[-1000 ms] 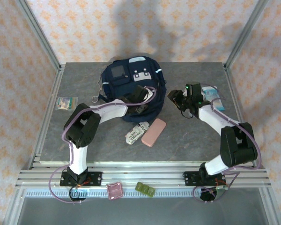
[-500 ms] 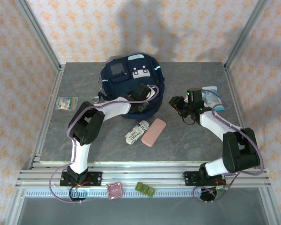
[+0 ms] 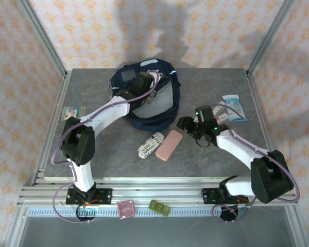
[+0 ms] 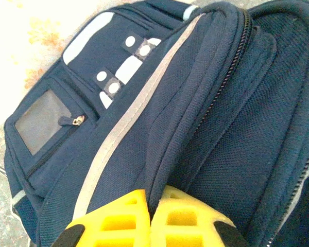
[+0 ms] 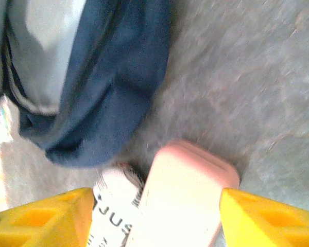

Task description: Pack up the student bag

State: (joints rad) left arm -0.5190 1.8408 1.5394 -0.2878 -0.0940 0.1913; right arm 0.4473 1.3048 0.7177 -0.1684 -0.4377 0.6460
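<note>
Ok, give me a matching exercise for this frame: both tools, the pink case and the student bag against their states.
1 left tool
2 right tool
3 pink case
4 student bag

A lies beside a printed white packet
B shut on bag fabric
C gaping, grey lining showing
D open, fingers either side of the pink case

Pairs: 1-B, 2-D, 3-A, 4-C

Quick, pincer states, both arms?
Left pincer: closed, pinching the student bag fabric.
Right pincer: open, straddling the pink case.
</note>
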